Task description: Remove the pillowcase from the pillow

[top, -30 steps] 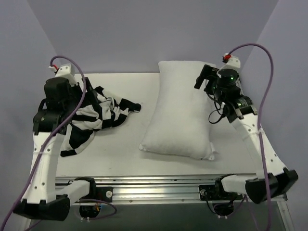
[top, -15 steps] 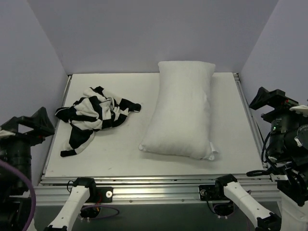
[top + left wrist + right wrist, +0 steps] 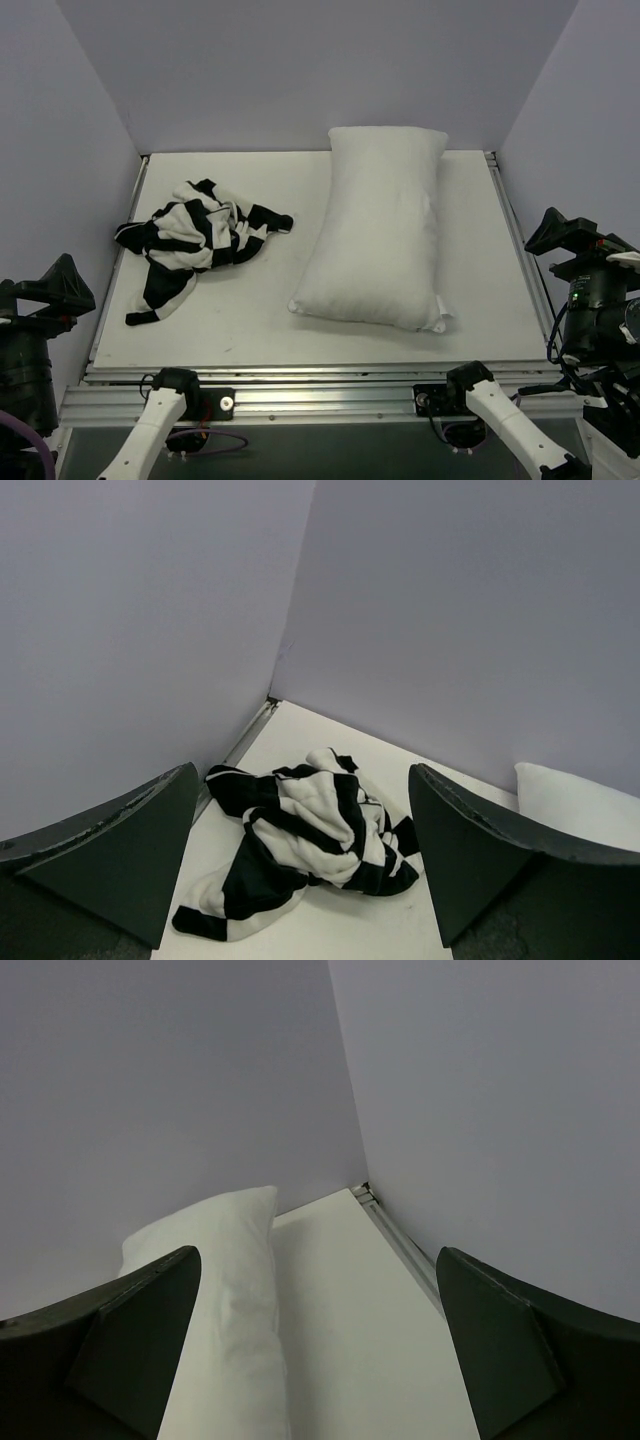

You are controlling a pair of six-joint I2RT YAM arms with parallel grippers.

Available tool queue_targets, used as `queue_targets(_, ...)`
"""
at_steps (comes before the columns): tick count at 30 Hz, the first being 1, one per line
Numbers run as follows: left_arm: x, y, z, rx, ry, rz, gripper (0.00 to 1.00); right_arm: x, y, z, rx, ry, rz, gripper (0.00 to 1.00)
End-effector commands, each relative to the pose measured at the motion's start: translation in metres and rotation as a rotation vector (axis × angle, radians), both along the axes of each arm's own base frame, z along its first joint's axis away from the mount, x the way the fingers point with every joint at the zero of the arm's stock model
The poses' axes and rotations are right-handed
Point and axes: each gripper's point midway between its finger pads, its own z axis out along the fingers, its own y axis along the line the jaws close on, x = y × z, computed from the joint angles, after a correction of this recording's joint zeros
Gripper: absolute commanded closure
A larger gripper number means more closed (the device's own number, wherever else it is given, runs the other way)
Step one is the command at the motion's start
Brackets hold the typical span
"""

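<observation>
Two empty ends: left gripper (image 3: 302,772) and right gripper (image 3: 318,1254), jaws spread wide.
We see the pillowcase (image 3: 200,240) bunched near the bench's (image 3: 290,330) left edge, a little apart from the bare pillow (image 3: 380,230) just right of the middle; a narrow strip of open bench runs between them.

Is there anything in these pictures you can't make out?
Tag on the pillow: top view, too small to read.
Most of the pillow: left wrist view, cut off by the edge and a finger of the left tool.
Pillowcase opening: top and left wrist views, lost in crumpled folds.
</observation>
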Motion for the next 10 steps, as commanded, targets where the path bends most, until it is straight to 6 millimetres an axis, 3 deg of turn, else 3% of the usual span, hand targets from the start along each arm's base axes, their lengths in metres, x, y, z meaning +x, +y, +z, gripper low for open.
queue_targets(1,-0.0006,0.0062,-0.0119,0.012,0.043,0.027,0.06,0.0,-0.0035,0.0019,-0.01,-0.007,-0.022,0.01)
queue_targets(10,0.0086,0.0041,-0.0144,0.023,0.059,0.02,0.06,0.0062,-0.0002,0.0013,-0.017,0.006,-0.014,0.0)
